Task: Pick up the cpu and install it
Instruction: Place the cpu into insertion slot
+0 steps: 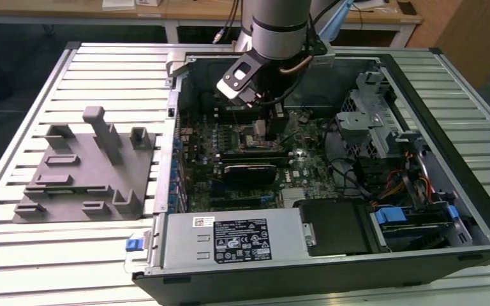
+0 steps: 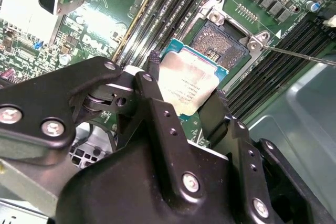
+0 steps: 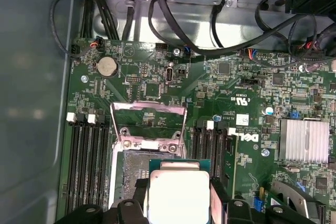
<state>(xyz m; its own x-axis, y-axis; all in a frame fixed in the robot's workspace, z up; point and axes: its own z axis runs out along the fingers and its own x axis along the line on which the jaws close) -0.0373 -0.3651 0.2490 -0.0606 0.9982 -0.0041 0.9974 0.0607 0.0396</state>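
Ext. view, L to R: grey fixture (image 1: 83, 172) sat on slatted table (image 1: 23, 255); open PC case (image 1: 471, 191) lay beside it, w/ arm reaching down inside and gripper (image 1: 260, 127) low over motherboard (image 1: 300, 162). Both wrist views: fingers (image 2: 149, 85) were clamped on opposite edges of cpu (image 2: 189, 85), silvery top toward cameras, held just over open socket (image 2: 218, 43), load frame (image 3: 149, 107) raised

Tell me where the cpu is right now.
In both wrist views the cpu is gripped in the hand, held just over the open socket on the motherboard, between the banks of memory slots.
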